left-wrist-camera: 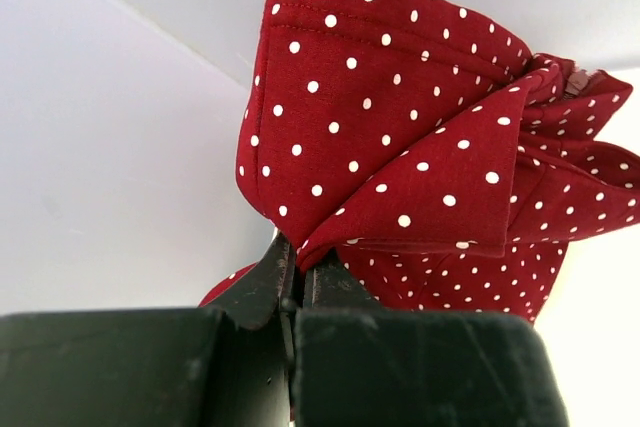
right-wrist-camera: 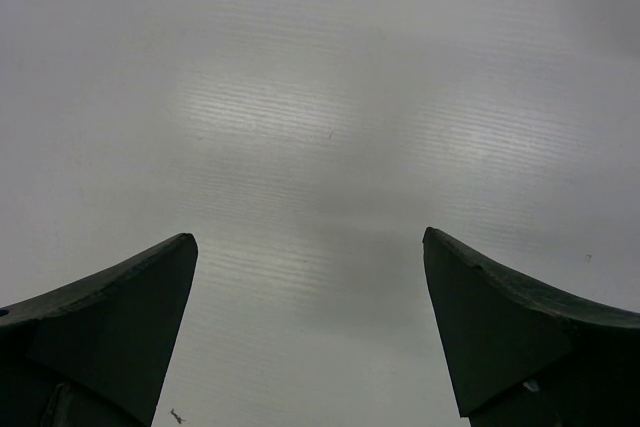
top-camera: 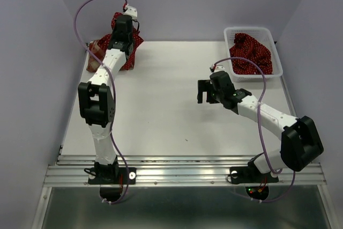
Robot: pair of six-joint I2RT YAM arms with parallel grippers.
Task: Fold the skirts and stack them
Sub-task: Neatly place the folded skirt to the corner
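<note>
While the left gripper (left-wrist-camera: 297, 265) pinched a fold of the dotted skirt (left-wrist-camera: 400, 127) at the far-left corner of the table (top-camera: 171, 111), the step seemingly called for holding it high, away from the middle, where the right gripper (right-wrist-camera: 310, 327) hung wide and empty, ready to spread it.

The left arm (top-camera: 105, 68) and right arm (top-camera: 268, 115) have white links, black joints, black wedge-shaped fingers (right-wrist-camera: 110, 327) and looping purple cables (top-camera: 75, 22).

A lab robot cell: white table (top-camera: 171, 122) boxed by plain walls (top-camera: 32, 52).
</note>
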